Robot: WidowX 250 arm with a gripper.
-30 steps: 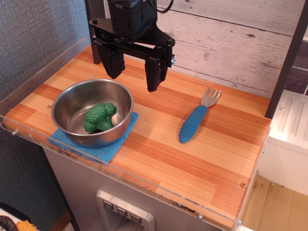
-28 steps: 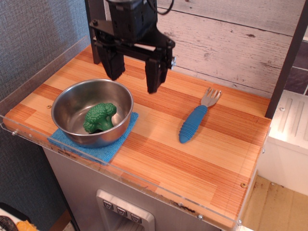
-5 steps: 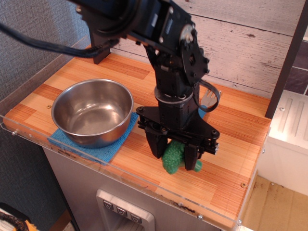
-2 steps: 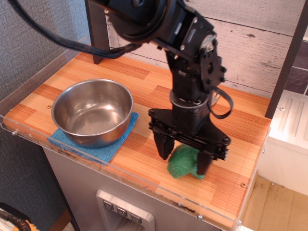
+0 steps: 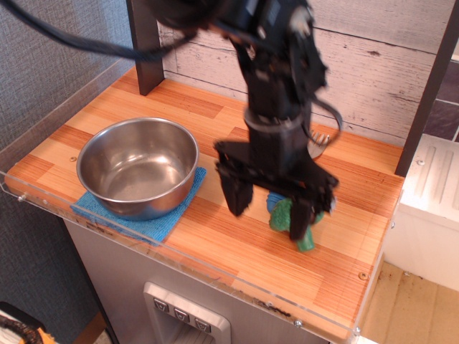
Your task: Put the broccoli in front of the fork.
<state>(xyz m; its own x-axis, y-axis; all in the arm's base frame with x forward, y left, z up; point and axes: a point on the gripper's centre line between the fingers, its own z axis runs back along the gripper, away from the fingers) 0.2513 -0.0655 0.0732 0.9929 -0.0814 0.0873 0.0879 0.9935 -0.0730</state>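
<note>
The broccoli (image 5: 284, 214) lies on its side on the wooden tabletop (image 5: 237, 258), near the front right, with its light stalk pointing to the front right. My gripper (image 5: 268, 221) is open and just above it, one finger to its left and the other over its right side, with no grip on it. The fork is almost wholly hidden behind my gripper and arm; only a bit of its grey head (image 5: 322, 140) shows at the back, and a bit of its blue handle just behind the broccoli.
An empty steel bowl (image 5: 93, 147) stands at the left on a blue cloth (image 5: 162, 222). A clear plastic rim (image 5: 215, 276) runs along the table's front and left edges. A dark post (image 5: 145, 50) stands at the back left, a plank wall behind.
The broccoli went from the bowl to the tabletop at the front right. In the last second my gripper set it down, opened and rose slightly; the broccoli tipped over to the right.
</note>
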